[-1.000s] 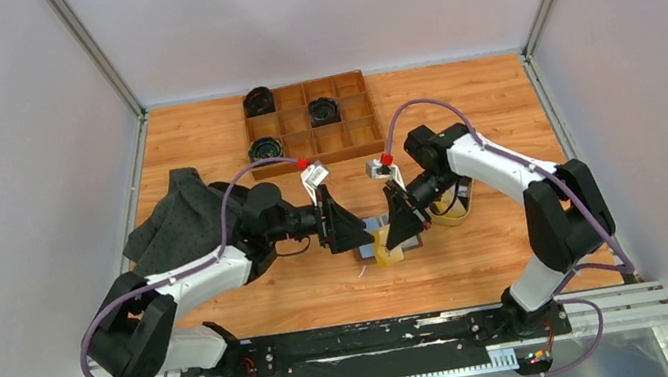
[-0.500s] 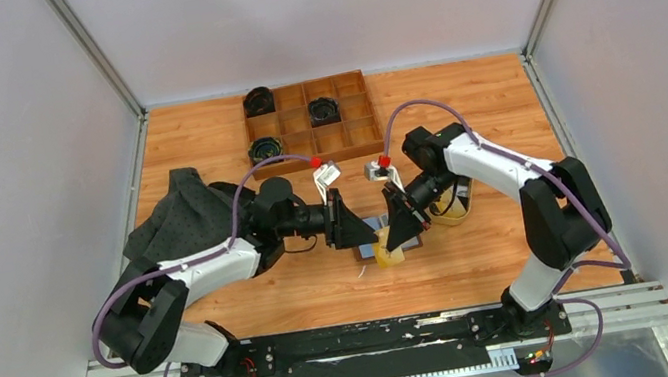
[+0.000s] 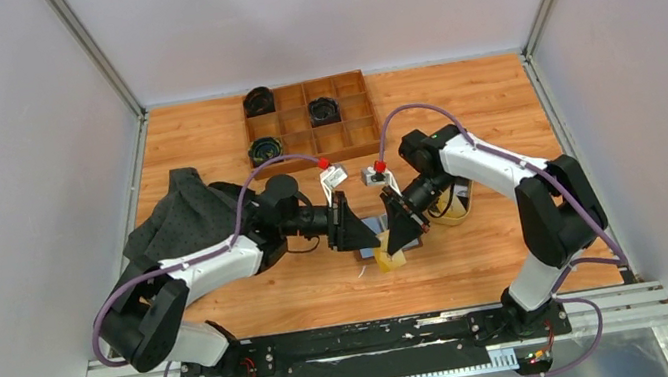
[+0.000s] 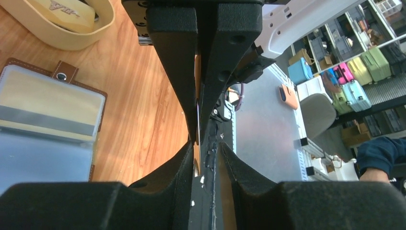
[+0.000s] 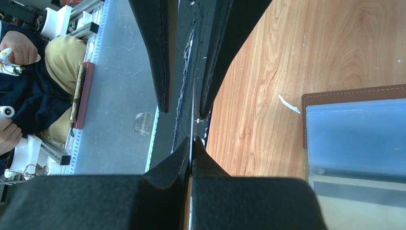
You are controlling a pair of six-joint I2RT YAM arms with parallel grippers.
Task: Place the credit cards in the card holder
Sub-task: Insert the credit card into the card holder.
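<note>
The card holder (image 4: 48, 120) lies open on the tabletop (image 3: 461, 118) near the middle of its near half, under the two arms' meeting tips. Its pale blue and clear sleeves face up and its snap tab points towards the tan oval dish (image 4: 62, 40). A yellow-gold card (image 3: 389, 259) shows above the holder's near end, held in the right jaws.

Above the wood just beside the holder, the right jaws are clenched on that credit card (image 5: 192, 122), seen edge-on as a thin line running out from their tips. The left jaws face them tip to tip and stand narrowly apart, one finger on each side of that card's free edge, with a gap visible on at least one side.

The dish sits just right of the holder. A dark cloth (image 3: 179, 223) is heaped at the left, and a wooden compartment tray (image 3: 311, 121) lies at the far edge.
</note>
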